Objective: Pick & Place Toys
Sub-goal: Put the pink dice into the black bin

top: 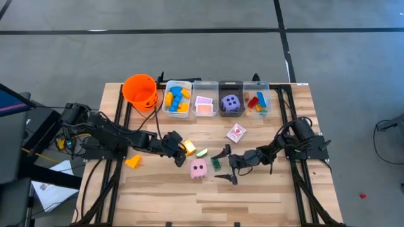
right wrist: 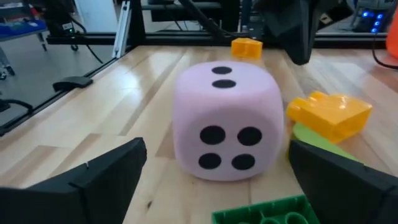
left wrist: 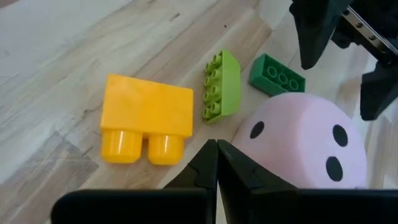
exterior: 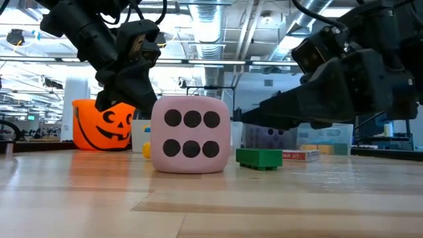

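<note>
A pink die [top: 198, 168] rests on the table, and it also shows in the right wrist view [right wrist: 227, 121]. My right gripper [top: 225, 165] is open just right of it, one finger on each side of a dark green block [top: 216, 164], touching nothing. My left gripper [top: 179, 153] is shut and empty, just left of a yellow block [left wrist: 146, 121] and a light green block [left wrist: 222, 92]. An orange block [top: 133, 161] lies farther left. A pink-and-white card [top: 237, 133] lies behind the right gripper.
An orange bucket [top: 140, 90] stands at the back left. Beside it are several clear bins: blue and yellow blocks [top: 177, 99], a card [top: 205, 104], a purple die [top: 231, 103], and red, yellow and blue blocks [top: 257, 102]. The table's near half is bare wood [top: 208, 202].
</note>
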Robot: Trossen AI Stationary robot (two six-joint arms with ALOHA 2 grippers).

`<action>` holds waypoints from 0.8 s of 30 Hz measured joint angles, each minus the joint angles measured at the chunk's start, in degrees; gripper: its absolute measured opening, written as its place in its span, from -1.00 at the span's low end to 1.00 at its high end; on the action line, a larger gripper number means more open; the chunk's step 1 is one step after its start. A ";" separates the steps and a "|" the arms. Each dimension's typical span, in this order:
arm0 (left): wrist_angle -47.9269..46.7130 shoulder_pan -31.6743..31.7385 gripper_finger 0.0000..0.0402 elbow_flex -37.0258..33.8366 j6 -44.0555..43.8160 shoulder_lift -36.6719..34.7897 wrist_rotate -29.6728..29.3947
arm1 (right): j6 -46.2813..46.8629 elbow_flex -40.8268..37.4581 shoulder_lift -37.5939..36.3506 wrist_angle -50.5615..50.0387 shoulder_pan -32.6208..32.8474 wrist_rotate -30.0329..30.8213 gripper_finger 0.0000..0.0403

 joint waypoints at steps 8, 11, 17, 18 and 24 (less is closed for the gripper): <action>3.29 0.00 -1.00 0.02 0.04 0.00 1.54 | 0.02 2.28 0.00 -0.04 -0.02 -0.06 0.95; 3.34 -0.15 -1.00 0.02 0.02 0.00 1.97 | 0.02 3.08 0.00 -1.20 -0.02 -0.06 0.98; 3.34 -0.15 -1.00 0.02 0.04 0.00 1.99 | 0.02 6.55 0.00 -9.05 -0.04 -0.06 0.98; 3.34 -0.17 -1.00 0.02 0.02 0.00 1.99 | 0.02 7.34 0.00 -10.56 -0.10 -0.06 0.98; 3.26 -1.13 -1.00 0.02 0.04 0.00 4.70 | 0.00 11.87 0.00 -17.64 -0.13 -0.06 0.98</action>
